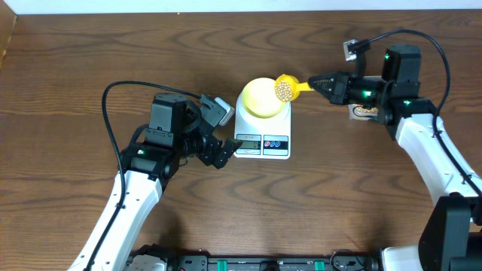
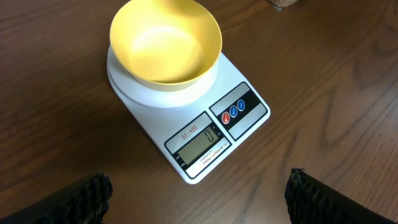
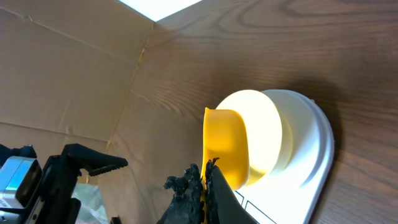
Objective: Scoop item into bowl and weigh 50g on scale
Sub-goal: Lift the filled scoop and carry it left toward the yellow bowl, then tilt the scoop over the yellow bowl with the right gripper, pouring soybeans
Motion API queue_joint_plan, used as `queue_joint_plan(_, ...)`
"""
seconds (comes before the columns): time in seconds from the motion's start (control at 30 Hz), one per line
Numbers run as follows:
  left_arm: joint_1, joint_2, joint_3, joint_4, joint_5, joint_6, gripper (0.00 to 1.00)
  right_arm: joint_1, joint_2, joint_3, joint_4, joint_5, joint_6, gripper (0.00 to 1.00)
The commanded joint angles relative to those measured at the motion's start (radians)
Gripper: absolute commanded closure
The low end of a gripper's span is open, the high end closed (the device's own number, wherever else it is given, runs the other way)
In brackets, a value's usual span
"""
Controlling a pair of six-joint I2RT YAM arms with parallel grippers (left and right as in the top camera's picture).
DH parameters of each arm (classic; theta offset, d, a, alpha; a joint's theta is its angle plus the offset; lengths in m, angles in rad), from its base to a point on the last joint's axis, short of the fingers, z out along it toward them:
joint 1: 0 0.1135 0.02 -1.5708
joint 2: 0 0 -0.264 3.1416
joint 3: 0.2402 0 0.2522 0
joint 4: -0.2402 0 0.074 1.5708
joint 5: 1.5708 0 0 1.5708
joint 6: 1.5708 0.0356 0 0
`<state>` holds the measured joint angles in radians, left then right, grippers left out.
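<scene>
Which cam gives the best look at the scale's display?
Left wrist: the display on the scale is close and sharp, reading 0. Overhead shows it tiny, unreadable. Right wrist shows only the platform side of the scale behind the scoop; the display is not legible there.

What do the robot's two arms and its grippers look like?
Both the left arm and right arm have smooth white shells on their long links and boxy black joint housings. A thin black cable loops beside each, and small green lights glow at the joints. The left gripper and right gripper have black, ridged fingers.
</scene>
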<state>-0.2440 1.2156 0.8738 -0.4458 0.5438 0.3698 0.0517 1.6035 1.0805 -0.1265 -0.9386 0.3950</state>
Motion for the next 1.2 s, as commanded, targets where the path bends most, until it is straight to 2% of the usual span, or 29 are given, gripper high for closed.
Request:
queue_joint_plan(0.0,0.003,-0.009,-0.002,-0.002,-0.006,0.002,0.09,0.034,0.005,0.017,0.010,0.037,0.010,0.99)
queue_joint_plan(0.37,0.003,-0.009,-0.002,-0.002,-0.006,0.002,0.09,0.092,0.005,0.017,0.012,0.182,0.006,0.99)
queue_joint_plan(1.17,0.003,-0.009,-0.002,-0.002,-0.006,0.002,0.09,0.162,0.005,0.017,0.019,0.260,-0.306,0.99)
